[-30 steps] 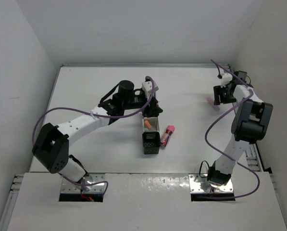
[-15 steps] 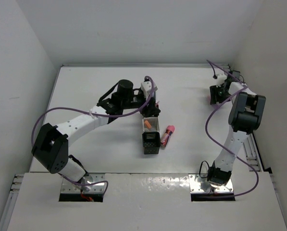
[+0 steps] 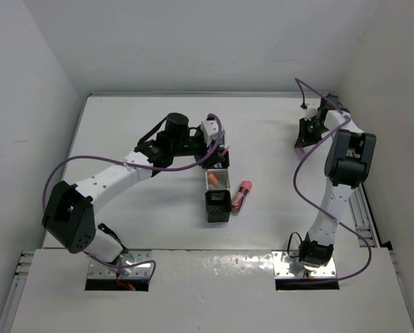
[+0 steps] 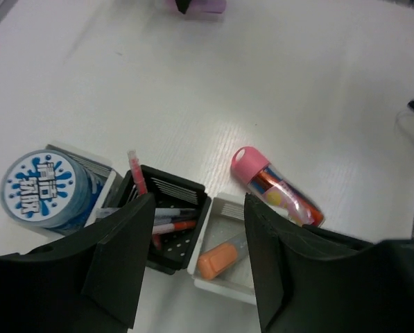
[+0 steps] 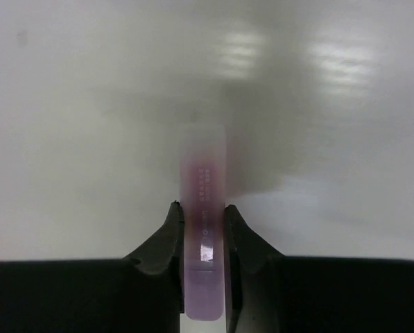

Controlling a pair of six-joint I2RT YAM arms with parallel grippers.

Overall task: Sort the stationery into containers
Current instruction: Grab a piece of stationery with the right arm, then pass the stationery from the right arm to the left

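- In the overhead view, the left hand (image 3: 218, 158) is seen at frame centre, over the upper end of the cup row (image 3: 218, 198). The right hand (image 3: 306, 132) is at upper right, and its hold is hidden.
- Only in the right wrist view is the right hand shown closed narrow on a pale purple strip (image 5: 203, 201).
- Only in the left wrist view is the left hand shown wide and empty. The cup contents are visible there:
  - a blue-and-white roll (image 4: 44, 189) at lower left
  - pens (image 4: 168, 220) in the black mesh cup (image 4: 193, 189)
  - an orange-capped stick (image 4: 220, 262) in the white cup (image 4: 227, 205)
- The pink-capped marker (image 4: 276, 186) lies on the bench (image 4: 297, 83), just beside the row.

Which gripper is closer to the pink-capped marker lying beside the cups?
Left. The left gripper hovers over the cups right beside the marker; the right gripper is far off to the right, clamping a purple strip.
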